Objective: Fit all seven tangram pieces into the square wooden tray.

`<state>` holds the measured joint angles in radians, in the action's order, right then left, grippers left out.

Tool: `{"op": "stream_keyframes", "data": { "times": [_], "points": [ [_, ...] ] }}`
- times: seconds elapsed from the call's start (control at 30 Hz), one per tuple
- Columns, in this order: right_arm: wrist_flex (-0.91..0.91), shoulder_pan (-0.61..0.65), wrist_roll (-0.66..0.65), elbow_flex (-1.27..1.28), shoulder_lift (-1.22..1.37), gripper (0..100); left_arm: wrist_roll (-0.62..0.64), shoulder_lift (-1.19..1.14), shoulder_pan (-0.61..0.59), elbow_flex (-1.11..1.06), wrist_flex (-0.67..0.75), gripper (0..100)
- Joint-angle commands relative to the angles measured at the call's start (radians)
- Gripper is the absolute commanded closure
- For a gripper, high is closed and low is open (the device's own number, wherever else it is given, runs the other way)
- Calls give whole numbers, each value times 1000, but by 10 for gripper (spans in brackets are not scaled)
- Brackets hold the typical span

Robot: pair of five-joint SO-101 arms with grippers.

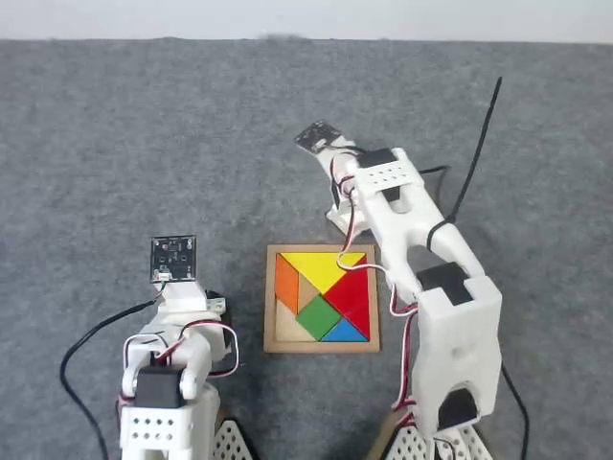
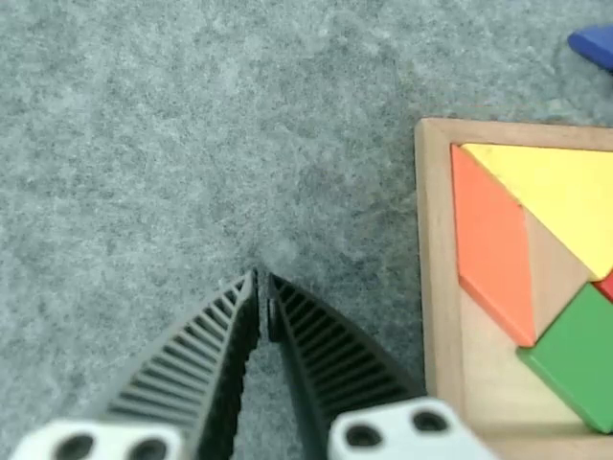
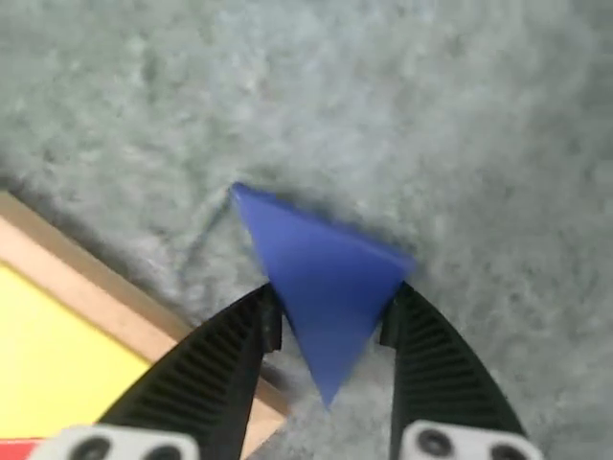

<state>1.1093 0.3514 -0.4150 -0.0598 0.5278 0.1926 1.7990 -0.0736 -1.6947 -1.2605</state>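
The square wooden tray (image 1: pixel 269 302) lies in the middle of the grey mat (image 1: pixel 134 144), between the two arms. Inside it are five coloured pieces, one of each:

- a yellow triangle (image 1: pixel 321 267) along the far rim
- an orange parallelogram (image 1: pixel 286 284) along the left rim
- a red triangle (image 1: pixel 354 295) along the right rim
- a green square (image 1: pixel 318 314) in the centre
- a small blue triangle (image 1: pixel 345 332) at the near rim

Two wood-coloured patches show among them, one between the orange, yellow and green pieces and one in the near left corner. I cannot tell whether these are bare floor or pieces.

A second blue triangle (image 3: pixel 321 268) is just beyond the tray's far rim, over the mat. The right gripper (image 3: pixel 333 292) is clamped on it, a finger against each side. The right arm (image 1: pixel 421 240) runs along the tray's right edge and crosses its far right corner.

The left gripper (image 2: pixel 261 283) has its jaws together with nothing between them, over bare mat just left of the tray's left rim.

Open mat stretches wide on the left and far sides. One black cable (image 1: pixel 479 144) runs on the right.
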Motion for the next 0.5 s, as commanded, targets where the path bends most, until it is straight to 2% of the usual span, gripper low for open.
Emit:
{"op": "stream_keyframes", "data": {
  "times": [0.0,0.3,0.4,0.47],
  "points": [
    [-4,-58,86,-23,-8,833,-9,20,-6,12,-2,987],
    [8,-47,34,-84,-10,834,-9,20,-6,12,-2,987],
    [7,-48,61,-92,-10,826,-9,20,-6,12,-2,987],
    [7,-54,133,-92,-10,803,-9,20,-6,12,-2,987]
  ]
}}
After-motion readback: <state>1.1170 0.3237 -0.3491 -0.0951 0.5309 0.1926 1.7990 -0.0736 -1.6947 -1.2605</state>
